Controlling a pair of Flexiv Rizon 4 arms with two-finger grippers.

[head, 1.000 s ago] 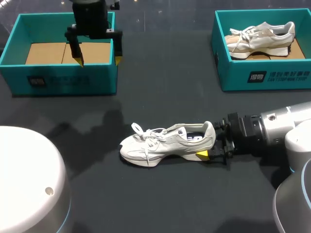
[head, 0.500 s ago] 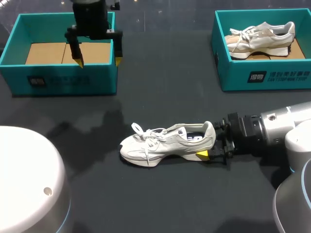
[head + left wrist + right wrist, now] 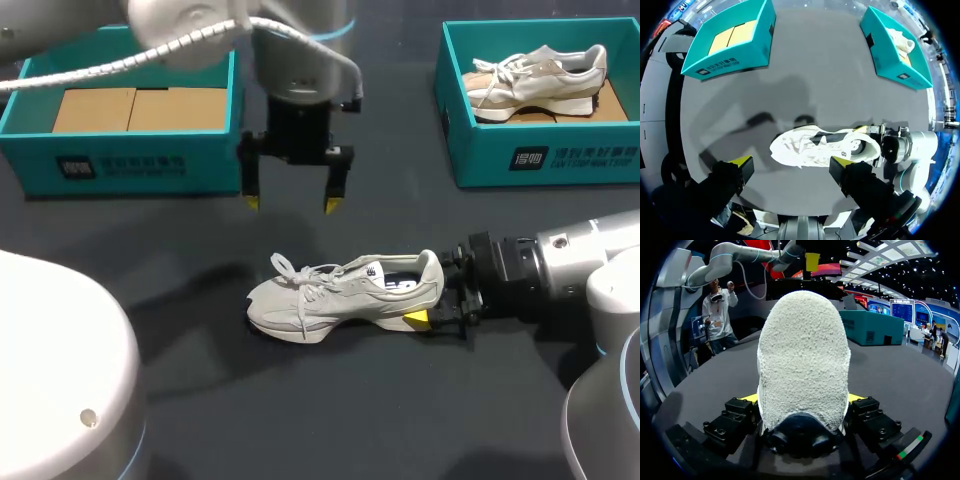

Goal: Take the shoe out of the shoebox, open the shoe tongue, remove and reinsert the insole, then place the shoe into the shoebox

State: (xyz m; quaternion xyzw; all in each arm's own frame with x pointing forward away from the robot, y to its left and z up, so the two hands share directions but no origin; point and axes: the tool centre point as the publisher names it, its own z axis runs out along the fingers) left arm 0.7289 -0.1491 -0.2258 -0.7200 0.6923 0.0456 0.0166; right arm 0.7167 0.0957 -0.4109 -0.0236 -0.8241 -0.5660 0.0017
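Note:
A white sneaker (image 3: 340, 295) lies on the dark table, toe to the left, laces loose. My right gripper (image 3: 428, 297) comes in from the right and is shut on its heel. In the right wrist view the heel (image 3: 804, 360) fills the gap between the yellow tips of my right gripper (image 3: 802, 401). My left gripper (image 3: 291, 204) hangs open just behind the sneaker, its fingers pointing down. In the left wrist view the sneaker (image 3: 822, 147) lies just ahead of my left gripper (image 3: 791, 164), nothing between its fingers.
A teal shoebox (image 3: 130, 165) with a cardboard liner stands at the back left. A second teal shoebox (image 3: 545, 155) at the back right holds another white sneaker (image 3: 540, 72). Both boxes also show in the left wrist view.
My left arm has swung from over the back-left shoebox to the middle of the table, just behind the sneaker. The right gripper and the sneaker have not moved.

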